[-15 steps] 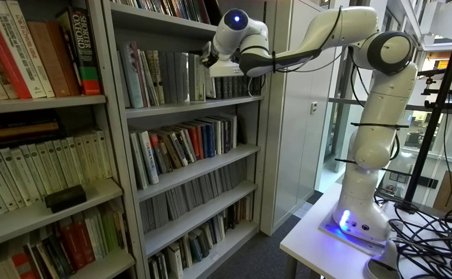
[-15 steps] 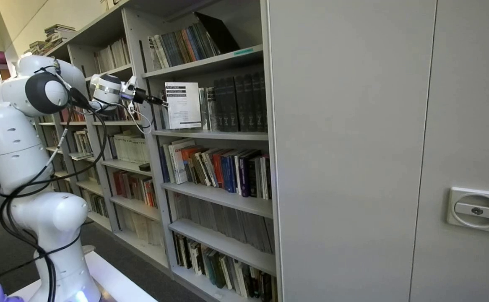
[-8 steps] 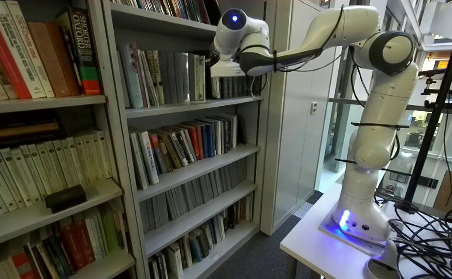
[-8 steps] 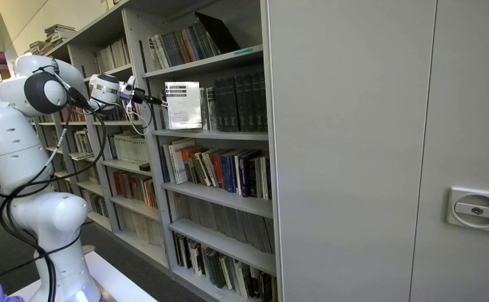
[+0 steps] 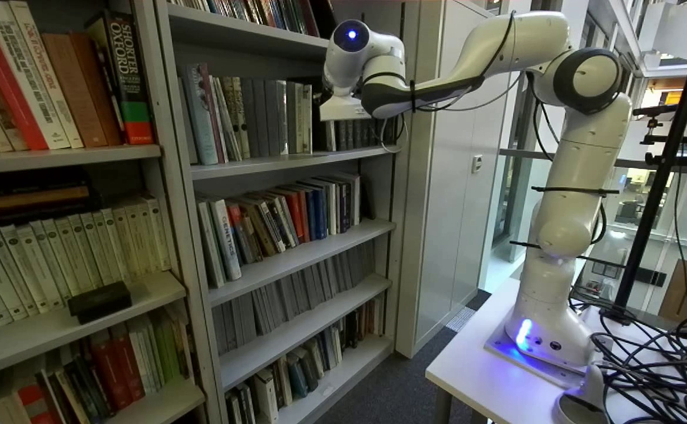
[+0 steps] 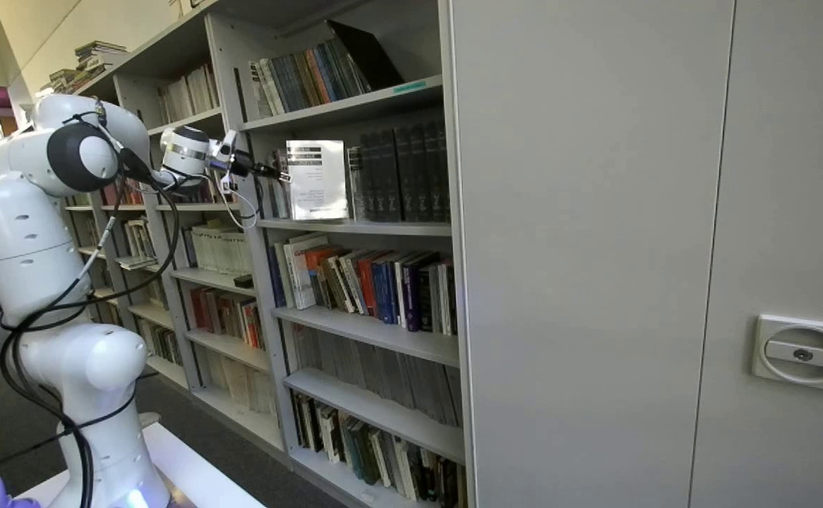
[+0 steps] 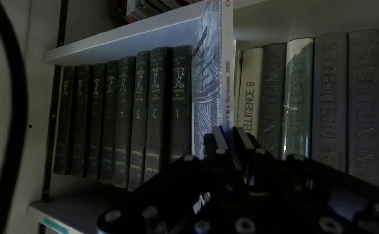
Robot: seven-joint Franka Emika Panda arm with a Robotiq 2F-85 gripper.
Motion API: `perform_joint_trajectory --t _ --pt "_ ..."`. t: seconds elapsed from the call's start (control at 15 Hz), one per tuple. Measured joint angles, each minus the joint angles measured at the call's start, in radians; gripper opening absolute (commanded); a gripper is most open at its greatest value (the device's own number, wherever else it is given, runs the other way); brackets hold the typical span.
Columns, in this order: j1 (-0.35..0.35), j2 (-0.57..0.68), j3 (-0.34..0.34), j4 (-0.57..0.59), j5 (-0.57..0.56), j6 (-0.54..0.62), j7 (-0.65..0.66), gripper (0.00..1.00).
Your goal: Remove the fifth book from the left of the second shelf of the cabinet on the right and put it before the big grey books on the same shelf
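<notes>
Barely parted, the claw [image 7: 231, 136] pinches the white book [image 6: 318, 180] by its spine; the book stands straight ahead of it, long axis upright, across the claw's roughly level reach, at the front of the shelf [image 6: 383, 228]; whether its base touches I cannot tell; in the upside-down wrist view the grey books [image 7: 330, 97] lie right of the book, so the coming move probably turns on a sideways shift toward them; its glossy cover bears dark bars near the top.
</notes>
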State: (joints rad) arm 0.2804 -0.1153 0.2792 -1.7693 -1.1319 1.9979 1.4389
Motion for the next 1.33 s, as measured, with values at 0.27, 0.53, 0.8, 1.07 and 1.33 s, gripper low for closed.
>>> perform_joint_trajectory --t 0.27,0.53,0.8,1.07,1.33 --pt "-0.005 0.049 0.0 0.047 -0.025 0.003 -0.005 0.03" --pt "-0.005 0.114 -0.001 0.127 -0.056 0.007 -0.024 0.03" --pt "-0.004 0.178 -0.001 0.217 -0.075 0.012 -0.069 0.03" --pt "-0.003 0.233 -0.001 0.301 -0.075 0.019 -0.113 0.03" --pt "-0.003 0.264 -0.004 0.342 -0.071 0.019 -0.123 0.03"
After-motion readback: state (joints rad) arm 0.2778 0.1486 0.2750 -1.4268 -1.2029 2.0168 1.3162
